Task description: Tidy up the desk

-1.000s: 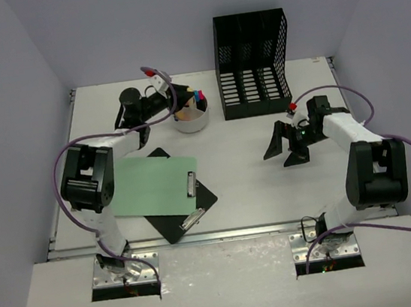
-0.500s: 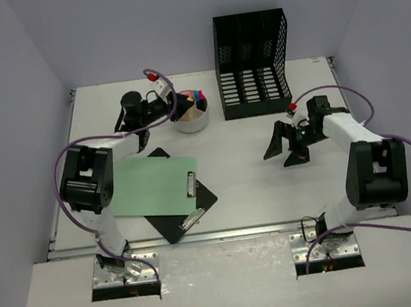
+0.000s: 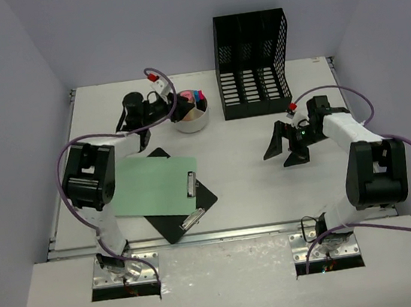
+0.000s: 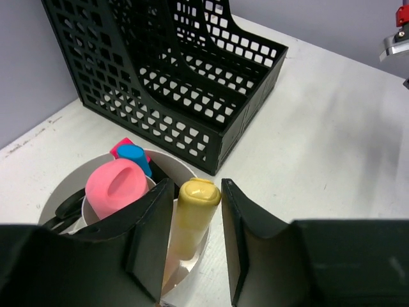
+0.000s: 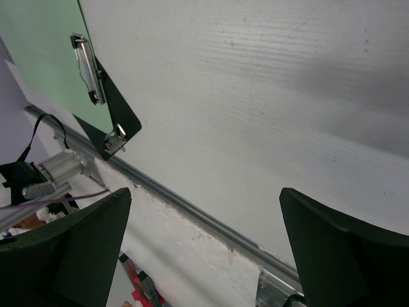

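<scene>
The desk [image 3: 247, 182] is a white tabletop with a silver rail [image 3: 201, 237] along its near edge. My left gripper [image 3: 171, 106] hangs over a small white cup [image 3: 191, 121] at the back left. In the left wrist view its jaws [image 4: 197, 185] stand open around a yellow highlighter [image 4: 193, 214] that stands upright in the cup [image 4: 59, 192], with a thin gap on the right side. A pink marker [image 4: 115, 185] and a blue one [image 4: 134, 155] stand in the same cup. My right gripper [image 3: 287, 150] hovers open and empty over the right half of the desk [image 5: 255, 96].
A black mesh file rack [image 3: 253, 64] stands at the back, just right of the cup. A green sheet [image 3: 153, 187] lies over a black clipboard [image 3: 190, 212] at the front left, and the clipboard's clips [image 5: 86, 61] show in the right wrist view.
The left gripper's jaws have eased apart around the yellow highlighter, and the wrist has shifted slightly over the cup. The right arm has not moved.
</scene>
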Robot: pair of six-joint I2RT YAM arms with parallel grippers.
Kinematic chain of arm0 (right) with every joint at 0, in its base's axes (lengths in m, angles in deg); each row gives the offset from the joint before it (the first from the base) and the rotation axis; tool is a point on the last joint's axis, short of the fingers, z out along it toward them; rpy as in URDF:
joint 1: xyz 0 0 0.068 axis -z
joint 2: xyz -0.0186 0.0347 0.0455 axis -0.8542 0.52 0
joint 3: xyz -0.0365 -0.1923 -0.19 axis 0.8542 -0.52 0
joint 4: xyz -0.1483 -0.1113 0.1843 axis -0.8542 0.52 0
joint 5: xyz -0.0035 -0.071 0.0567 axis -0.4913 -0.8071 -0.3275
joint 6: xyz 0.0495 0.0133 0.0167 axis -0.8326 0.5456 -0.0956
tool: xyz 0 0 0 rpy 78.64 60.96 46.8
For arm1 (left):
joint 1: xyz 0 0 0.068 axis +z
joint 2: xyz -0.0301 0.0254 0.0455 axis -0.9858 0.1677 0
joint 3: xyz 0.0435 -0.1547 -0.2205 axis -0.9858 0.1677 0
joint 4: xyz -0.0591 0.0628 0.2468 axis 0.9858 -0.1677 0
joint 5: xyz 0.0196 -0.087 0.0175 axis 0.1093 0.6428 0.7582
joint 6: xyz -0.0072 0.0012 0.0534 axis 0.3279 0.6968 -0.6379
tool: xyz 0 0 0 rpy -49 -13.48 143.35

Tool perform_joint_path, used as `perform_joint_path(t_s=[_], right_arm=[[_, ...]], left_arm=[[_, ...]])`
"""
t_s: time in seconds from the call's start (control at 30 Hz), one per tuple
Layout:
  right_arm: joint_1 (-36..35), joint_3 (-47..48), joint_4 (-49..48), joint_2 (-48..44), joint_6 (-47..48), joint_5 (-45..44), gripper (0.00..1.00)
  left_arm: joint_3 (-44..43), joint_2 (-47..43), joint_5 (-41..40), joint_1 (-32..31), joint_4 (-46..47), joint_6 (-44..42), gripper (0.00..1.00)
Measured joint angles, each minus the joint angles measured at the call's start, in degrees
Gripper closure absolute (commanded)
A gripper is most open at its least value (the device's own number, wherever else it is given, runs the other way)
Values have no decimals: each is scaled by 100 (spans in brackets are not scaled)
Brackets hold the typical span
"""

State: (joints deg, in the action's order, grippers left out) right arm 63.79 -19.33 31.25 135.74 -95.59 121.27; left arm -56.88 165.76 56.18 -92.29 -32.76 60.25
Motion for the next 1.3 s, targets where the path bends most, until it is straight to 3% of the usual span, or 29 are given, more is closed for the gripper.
perform_joint_path(t_s=[0.3,0.43,0.7,0.87,1.07,1.3], right_arm=[[0,0,57,-17,24,-2,1],[0,2,74,-79,22,0,1],[-39,0,11,-474,20,50,1],[-330,-35,-195,-688,13,120,1],[-1200,-151,-485,-721,-118,205,1],[-1779,-101,-688,-577,-243,249,2]], left_arm=[[0,-7,-83,2,7,407,52],[-44,-492,-157,4,-570,221,52],[-621,-2524,-603,122,-3429,-1491,51],[-385,-3195,199,1008,-5115,-2511,52],[-568,-2055,1655,2306,-7888,-4207,52],[-879,-1025,1862,2555,-9757,-5823,52]])
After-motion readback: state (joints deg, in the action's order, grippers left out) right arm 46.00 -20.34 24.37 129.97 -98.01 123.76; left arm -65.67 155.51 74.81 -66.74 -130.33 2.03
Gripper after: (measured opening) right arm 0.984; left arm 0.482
